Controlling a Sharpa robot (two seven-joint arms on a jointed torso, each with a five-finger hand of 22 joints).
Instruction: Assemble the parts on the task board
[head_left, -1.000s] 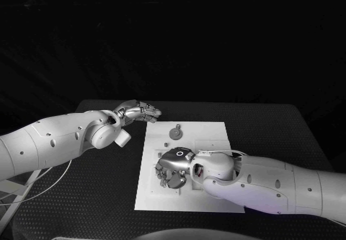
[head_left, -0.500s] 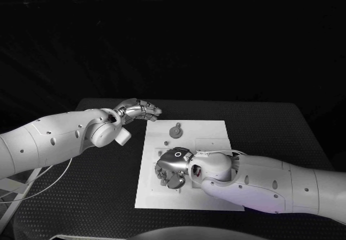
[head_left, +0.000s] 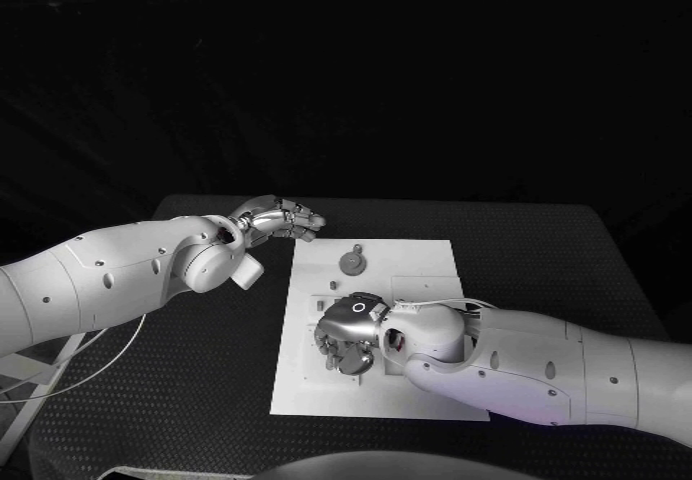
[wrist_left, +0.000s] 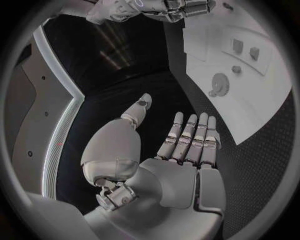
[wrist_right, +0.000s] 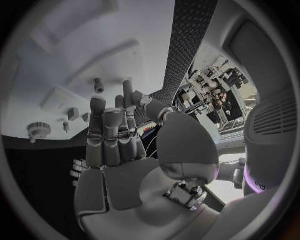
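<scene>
- The task board (head_left: 418, 265), a white plate, lay in the middle of the black table (head_left: 577, 260); a round toothed part (head_left: 351, 264) sat on its far half, and other small parts (wrist_right: 74, 114) lay on its surface, seen in the right wrist view.
- Over the last second almost nothing on the board had shifted: the toothed part kept its place, and the right hand (head_left: 346, 335) had crept only slightly along the board's left-middle area.
- That suggested, as a judgement, that no part had yet been seated; the assembly looked barely begun.
- The right hand hovered over the board with its fingers (wrist_right: 103, 135) curled and thumb closed against them, most likely on a small part; the other small parts lay just beyond the fingertips, apart from them.
- The left hand (head_left: 277, 220) had stayed off the board, beside its far left corner, over the table.
- Its fingers (wrist_left: 190, 137) were stretched flat and together, thumb apart, empty; the toothed part (wrist_left: 220, 83) lay well beyond them.
</scene>
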